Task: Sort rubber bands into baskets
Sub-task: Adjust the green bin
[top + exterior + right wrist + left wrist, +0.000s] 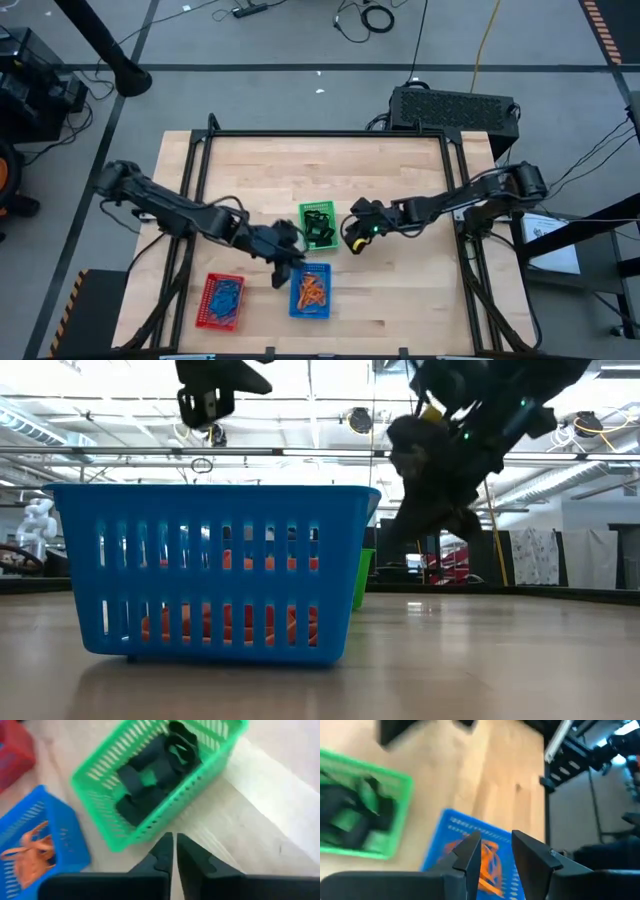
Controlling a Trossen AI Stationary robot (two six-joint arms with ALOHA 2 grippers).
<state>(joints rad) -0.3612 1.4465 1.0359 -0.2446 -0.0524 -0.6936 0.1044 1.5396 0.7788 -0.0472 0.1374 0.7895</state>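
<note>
Three baskets stand on the table. The green one [318, 208] holds black rubber bands [155, 775]. The blue one [311, 268] holds orange bands [312, 290]. The red one [210, 285] holds blue bands [225, 298]. My left gripper [496, 851] is open with nothing between its fingers, above the blue basket's far left corner [455, 820]. My right gripper [174, 842] is shut over bare table, just off the green basket's right near corner [115, 840], and no band shows in it. In the low view a small dark ring [202, 465] shows below the left gripper. I cannot tell whether it is a band.
A black metal frame [330, 133] runs around the wooden tabletop. A black box [455, 105] sits beyond the far right corner. Bare wood [300, 170] lies between the baskets and the far edge, and right of the blue basket [400, 290].
</note>
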